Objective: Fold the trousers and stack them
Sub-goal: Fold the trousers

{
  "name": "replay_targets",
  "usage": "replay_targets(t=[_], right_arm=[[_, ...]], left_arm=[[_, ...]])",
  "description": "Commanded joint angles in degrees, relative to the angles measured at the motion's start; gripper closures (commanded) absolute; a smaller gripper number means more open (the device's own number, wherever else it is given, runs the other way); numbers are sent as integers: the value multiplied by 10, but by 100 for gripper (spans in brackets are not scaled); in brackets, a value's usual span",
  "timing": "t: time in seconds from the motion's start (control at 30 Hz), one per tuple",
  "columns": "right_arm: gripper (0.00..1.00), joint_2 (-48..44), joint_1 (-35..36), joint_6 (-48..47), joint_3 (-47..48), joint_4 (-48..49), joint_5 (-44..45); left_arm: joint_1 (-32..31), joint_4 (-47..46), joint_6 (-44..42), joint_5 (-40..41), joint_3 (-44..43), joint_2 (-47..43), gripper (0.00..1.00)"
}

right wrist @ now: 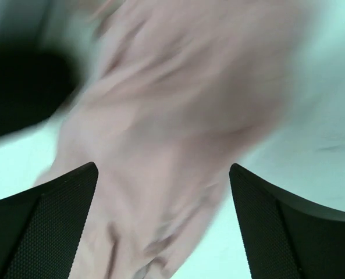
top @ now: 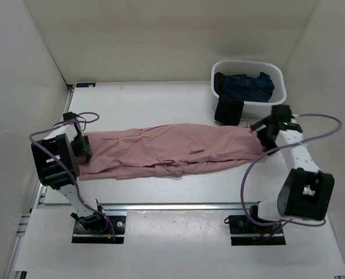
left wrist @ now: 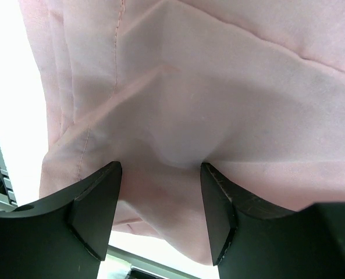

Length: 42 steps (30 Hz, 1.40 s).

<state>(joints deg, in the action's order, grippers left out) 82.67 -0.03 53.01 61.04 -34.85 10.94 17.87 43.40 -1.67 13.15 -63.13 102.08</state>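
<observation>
Your left gripper [left wrist: 160, 200] has its fingers apart over the left end of the pink trousers [top: 172, 152]. Your right gripper [right wrist: 163, 224] hangs jaws wide apart over their right end, holding nothing. The trousers lie stretched lengthwise across the table [top: 160, 99]. White basket [top: 277, 102] of dark garments [top: 248, 86] sits behind the right end.

White laundry basket [top: 277, 100] at far right of the white table [top: 160, 93], holding a dark navy garment [top: 248, 86] bunched inside. A black garment [top: 228, 110] hangs over the basket's near-left rim, drooping down to the tabletop. Metal rail [top: 172, 205] runs along the table's near edge. Plain white walls [top: 160, 35] enclose the table on three sides.
</observation>
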Motion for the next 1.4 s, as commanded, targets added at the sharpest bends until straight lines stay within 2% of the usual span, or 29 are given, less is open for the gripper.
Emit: replay_targets(t=[0.0, 0.1, 0.13, 0.2, 0.3, 0.37, 0.5, 0.63, 0.67, 0.73, 0.77, 0.8, 0.87, 0.93, 1.03, 1.13, 1.23, 1.27, 1.33, 1.37], right_arm=[[1, -54, -102, -41, -65, -26, -23], [1, -45, -163, -80, -93, 81, -72], [1, -31, -172, -101, -94, 110, -122], [1, 25, -179, -119, -73, 152, -143], [1, 98, -179, -126, -33, 164, -148], [1, 127, -179, -100, -15, 158, -123], [1, 188, -179, -56, 7, 82, -35], [22, 235, -184, -41, 31, 23, 1], [42, 246, -184, -41, 31, 23, 1], [69, 252, -192, -41, 31, 23, -6], [90, 257, -198, -41, 26, 29, -7], [98, 257, -198, -41, 18, 29, -7], [100, 233, -198, -47, 13, 29, 24], [100, 190, -193, -55, 13, 6, 114], [100, 120, -179, -92, 15, -20, 177], [100, 54, -126, -133, 53, -67, 284], [100, 7, -2, -160, 93, -115, 418], [100, 0, 81, -160, 101, -130, 450], [100, -8, 175, -125, 118, -166, 502], [100, -8, 268, -104, 118, -204, 532]], left_arm=[[-1, -67, 17, -7, 20, 7, 32], [-1, -67, 17, -12, 25, 1, 31], [-1, -67, 17, -12, 25, 1, 31], [-1, -67, 17, -12, 30, 1, 31], [-1, -67, 17, 1, 35, 7, 31], [-1, -61, 17, 7, 35, 7, 29], [-1, -61, 17, 12, 41, 14, 29], [-1, -56, 17, 17, 41, 19, 29], [-1, -56, 17, 17, 35, 19, 29], [-1, -56, 17, 17, 35, 19, 29], [-1, -50, 17, 17, 35, 19, 29], [-6, -50, 17, 17, 35, 19, 29], [-6, -45, 17, 17, 35, 11, 29], [-23, -30, 17, 12, 42, -7, 29], [-54, -24, 17, 7, 56, -36, 29], [-83, -16, 17, 7, 62, -53, 28], [-97, -11, 17, 1, 67, -53, 28], [-105, -6, 17, 1, 67, -53, 28], [-112, -6, 17, -4, 67, -53, 28], [-117, -1, 17, -4, 67, -53, 28]])
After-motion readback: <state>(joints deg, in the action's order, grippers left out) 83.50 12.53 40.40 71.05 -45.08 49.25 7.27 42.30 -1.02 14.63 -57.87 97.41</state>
